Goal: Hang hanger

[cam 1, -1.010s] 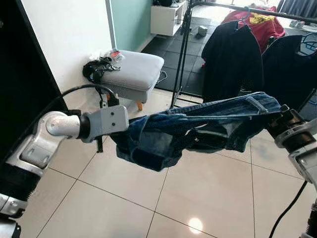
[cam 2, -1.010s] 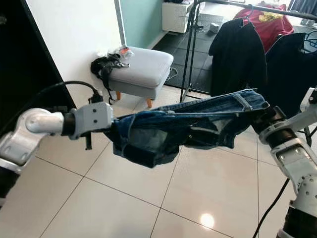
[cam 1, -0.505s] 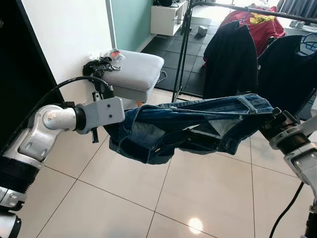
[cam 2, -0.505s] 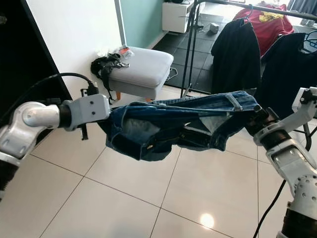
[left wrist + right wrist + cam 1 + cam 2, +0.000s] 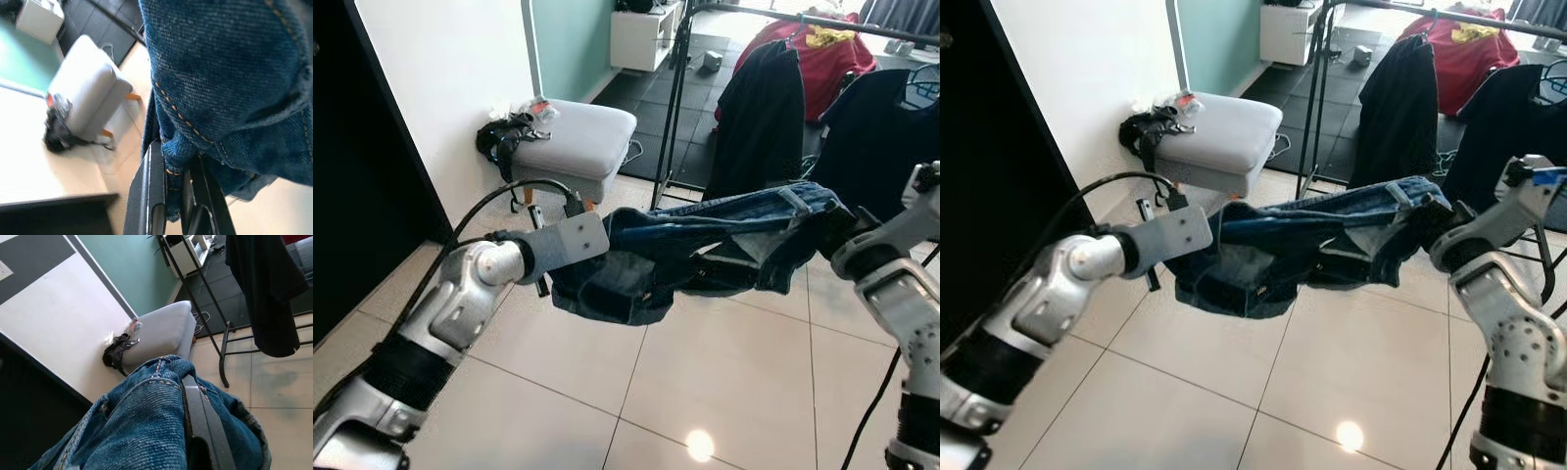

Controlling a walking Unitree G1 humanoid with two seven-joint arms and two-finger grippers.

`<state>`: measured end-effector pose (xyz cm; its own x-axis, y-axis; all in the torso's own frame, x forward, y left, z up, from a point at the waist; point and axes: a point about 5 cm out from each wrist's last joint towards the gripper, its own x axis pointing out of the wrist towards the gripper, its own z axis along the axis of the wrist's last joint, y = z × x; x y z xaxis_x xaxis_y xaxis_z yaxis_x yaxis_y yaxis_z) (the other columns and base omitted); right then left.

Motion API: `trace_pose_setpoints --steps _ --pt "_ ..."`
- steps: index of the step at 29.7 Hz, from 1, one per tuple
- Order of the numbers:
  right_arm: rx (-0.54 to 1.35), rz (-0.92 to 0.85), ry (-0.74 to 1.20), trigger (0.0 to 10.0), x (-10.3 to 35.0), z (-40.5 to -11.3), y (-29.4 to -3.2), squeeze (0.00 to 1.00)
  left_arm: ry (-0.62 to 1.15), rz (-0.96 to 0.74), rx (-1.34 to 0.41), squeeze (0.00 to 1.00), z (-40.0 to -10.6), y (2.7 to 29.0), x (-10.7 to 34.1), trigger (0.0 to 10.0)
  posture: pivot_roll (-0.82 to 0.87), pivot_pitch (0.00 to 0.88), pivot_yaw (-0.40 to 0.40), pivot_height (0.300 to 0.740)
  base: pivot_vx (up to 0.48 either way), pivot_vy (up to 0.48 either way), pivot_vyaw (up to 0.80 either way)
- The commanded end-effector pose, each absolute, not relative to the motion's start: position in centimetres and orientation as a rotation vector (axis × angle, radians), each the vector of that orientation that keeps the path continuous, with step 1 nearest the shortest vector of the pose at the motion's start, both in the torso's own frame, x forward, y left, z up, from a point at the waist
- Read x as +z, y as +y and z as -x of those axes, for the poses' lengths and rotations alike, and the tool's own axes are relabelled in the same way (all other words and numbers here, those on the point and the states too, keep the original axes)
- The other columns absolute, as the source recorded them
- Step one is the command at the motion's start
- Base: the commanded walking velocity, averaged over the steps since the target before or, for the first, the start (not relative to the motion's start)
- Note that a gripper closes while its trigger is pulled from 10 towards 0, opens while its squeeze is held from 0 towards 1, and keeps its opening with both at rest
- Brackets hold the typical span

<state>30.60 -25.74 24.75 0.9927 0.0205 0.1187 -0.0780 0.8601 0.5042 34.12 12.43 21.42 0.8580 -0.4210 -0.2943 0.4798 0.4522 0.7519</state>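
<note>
Both arms hold a pair of blue jeans [image 5: 705, 257] slung between them at chest height, over the tiled floor [image 5: 724, 392].

Left hand [image 5: 168, 196]: black fingers closed on a fold of denim, the cloth pinched between them; clear in the left wrist view. Right hand [image 5: 200, 431]: one black finger lies along the top of the denim, the rest buried in cloth. Cannot tell whether it is clamped or only draped over.

Change over the last second: the left arm has swung in and forward, elbow now bent, its hand carried right and farther from the body. The right hand has barely moved. The jeans, earlier stretched long between the hands, now bunch shorter and sag in a heavier lump near the left hand. The background has barely shifted, so this is arm motion, not walking.

Clothes rail [image 5: 803, 20] stands far ahead, with black garments [image 5: 759, 113] and a red one [image 5: 818, 49] hanging from it. A grey footstool [image 5: 573, 142] sits far left by the white wall.

No hanger can be made out in the denim; if one is inside, it is hidden.

Judgement: garment gathered for carrying, rail not yet within reach. Hanging step not begun; an approach to the rail comes first.
</note>
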Motion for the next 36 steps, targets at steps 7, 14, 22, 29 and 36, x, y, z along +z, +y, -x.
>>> trace_pose_setpoints --steps 7,14,22,29,36 --pt "0.008 -0.490 -0.164 0.0 25.8 -30.5 -26.8 0.00 0.152 -0.843 -0.486 0.00 -34.3 13.6 20.4 10.0 -0.04 0.091 -0.024 0.740 0.000 0.000 0.00" --pt "-0.060 -0.426 -0.193 0.0 26.7 -29.8 -29.2 0.00 0.218 -1.055 -0.328 0.00 -34.9 18.1 20.9 10.0 -0.04 0.095 -0.022 0.740 0.000 0.000 0.00" --pt "-0.068 -0.411 -0.212 0.0 27.2 -29.8 -29.7 0.00 0.228 -1.166 -0.278 0.00 -34.8 18.8 21.1 10.0 -0.04 0.095 -0.023 0.740 0.000 0.000 0.00" --pt "-0.044 -0.400 -0.194 0.0 27.2 -30.2 -29.1 0.00 0.243 -1.220 -0.159 0.00 -35.4 20.8 22.0 10.0 -0.03 0.096 -0.026 0.740 0.000 0.000 0.00" --pt "0.120 -0.479 -0.058 0.0 24.9 -30.6 -24.9 0.00 0.237 -1.158 -0.026 0.00 -36.1 22.9 24.3 10.0 -0.03 0.100 -0.031 0.740 0.000 0.000 0.00"
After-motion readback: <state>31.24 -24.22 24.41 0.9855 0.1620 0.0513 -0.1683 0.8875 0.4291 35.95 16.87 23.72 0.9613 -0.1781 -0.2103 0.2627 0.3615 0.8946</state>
